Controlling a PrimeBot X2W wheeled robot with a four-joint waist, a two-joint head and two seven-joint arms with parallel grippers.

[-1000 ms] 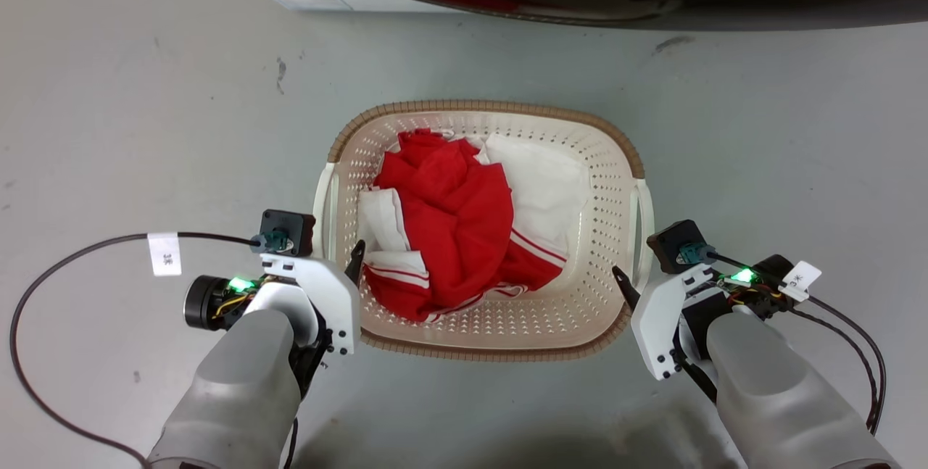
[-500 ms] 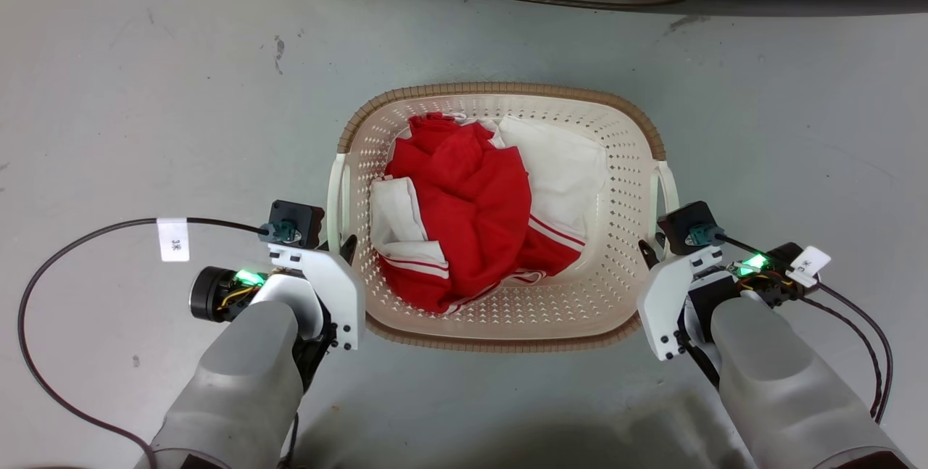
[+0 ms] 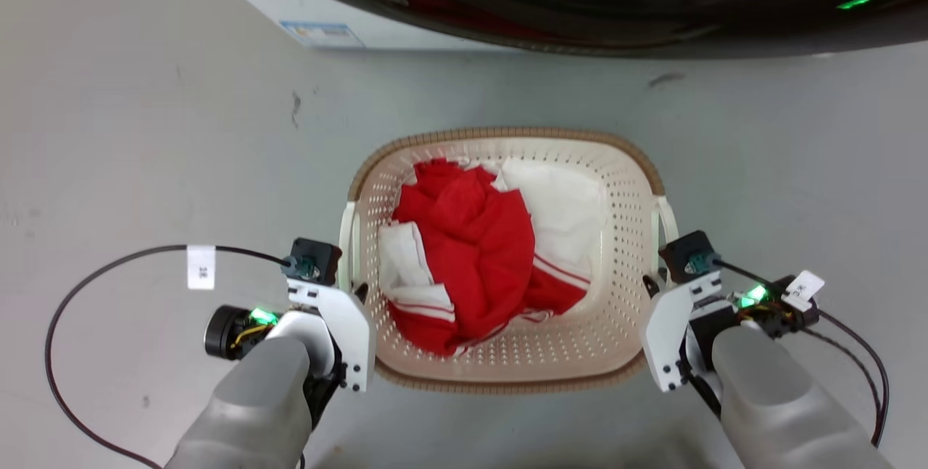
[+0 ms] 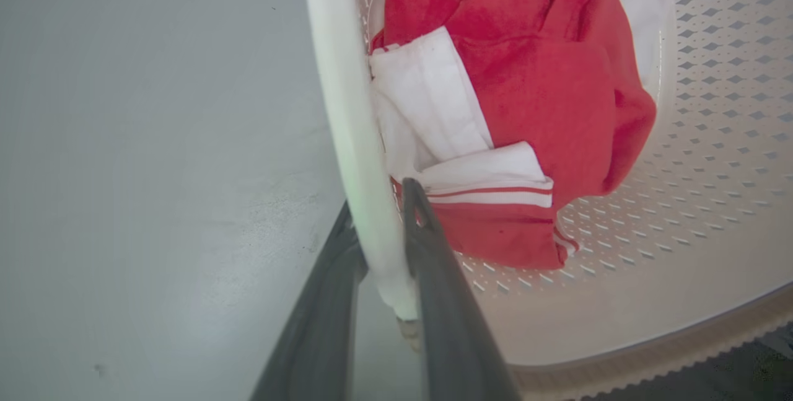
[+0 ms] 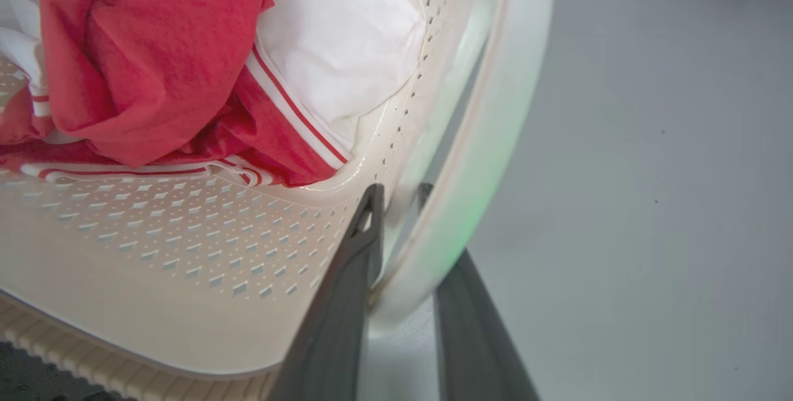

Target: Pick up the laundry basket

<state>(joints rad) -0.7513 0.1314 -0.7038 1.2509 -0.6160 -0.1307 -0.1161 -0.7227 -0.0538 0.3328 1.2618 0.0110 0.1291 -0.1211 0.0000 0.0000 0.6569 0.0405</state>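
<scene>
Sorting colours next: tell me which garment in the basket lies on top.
The red garment: it is heaped in the middle of the laundry basket, overlapping the plain white cloth beside it.

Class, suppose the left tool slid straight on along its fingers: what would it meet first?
The left tool straddles the white side handle of the cream-white perforated plastic laundry basket; likely first that handle's far end, depth unclear.

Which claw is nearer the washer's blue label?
Left. Left claw grips the left handle of the laundry basket, on the side of the blue label; the right claw grips the opposite handle.
</scene>
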